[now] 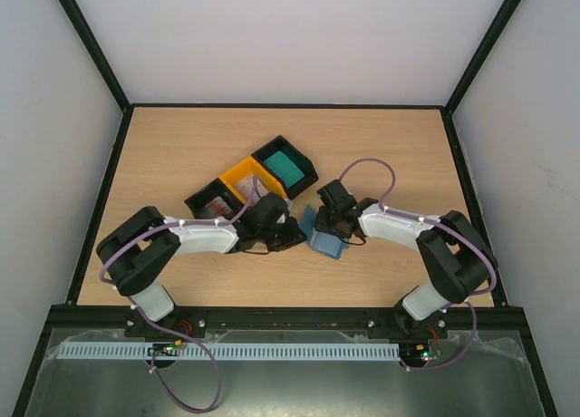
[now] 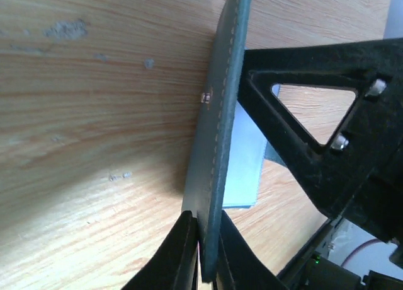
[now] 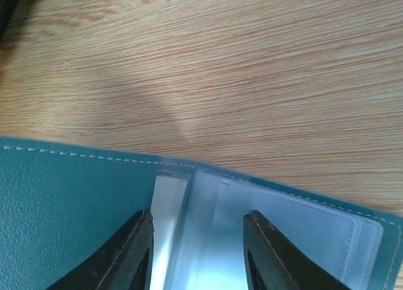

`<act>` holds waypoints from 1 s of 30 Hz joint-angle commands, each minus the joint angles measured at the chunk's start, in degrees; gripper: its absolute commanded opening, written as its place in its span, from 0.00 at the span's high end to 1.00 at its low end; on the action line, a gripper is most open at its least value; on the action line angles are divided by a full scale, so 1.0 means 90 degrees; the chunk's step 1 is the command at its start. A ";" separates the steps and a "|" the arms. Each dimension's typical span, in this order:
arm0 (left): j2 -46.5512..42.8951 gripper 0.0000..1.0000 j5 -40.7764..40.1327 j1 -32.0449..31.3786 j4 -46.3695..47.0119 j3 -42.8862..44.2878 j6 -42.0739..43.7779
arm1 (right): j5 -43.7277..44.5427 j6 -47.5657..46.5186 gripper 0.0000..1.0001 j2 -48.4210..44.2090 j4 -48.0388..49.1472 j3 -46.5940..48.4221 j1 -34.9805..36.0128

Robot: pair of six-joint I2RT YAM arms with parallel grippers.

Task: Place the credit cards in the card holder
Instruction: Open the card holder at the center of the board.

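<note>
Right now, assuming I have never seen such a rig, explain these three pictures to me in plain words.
These are two robot arms bolted at the near edge of a table. One picture looks down from above; the other two come from cameras on the wrists. On it lie three small trays, the credit cards in the leftmost, and the blue card holder. The left gripper pinches the holder's cover edge. The right gripper is open above its clear pockets.

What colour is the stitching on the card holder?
The stitching is white on the teal card holder; right wrist view shows it best.
</note>
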 commanded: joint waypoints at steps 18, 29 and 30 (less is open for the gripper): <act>0.0438 0.94 -0.0535 -0.0385 0.1493 -0.0244 -0.2176 | 0.1176 0.0106 0.33 -0.0272 -0.1140 0.0508 0.0535; -0.0461 0.63 -0.0630 -0.0183 0.0454 -0.0660 -0.1657 | 0.1577 0.0128 0.29 0.0311 -0.1260 0.0261 0.0809; -0.0687 0.59 -0.0693 -0.0144 0.0141 -0.0660 -0.1478 | 0.1540 0.0104 0.29 0.0343 -0.1215 0.0188 0.0809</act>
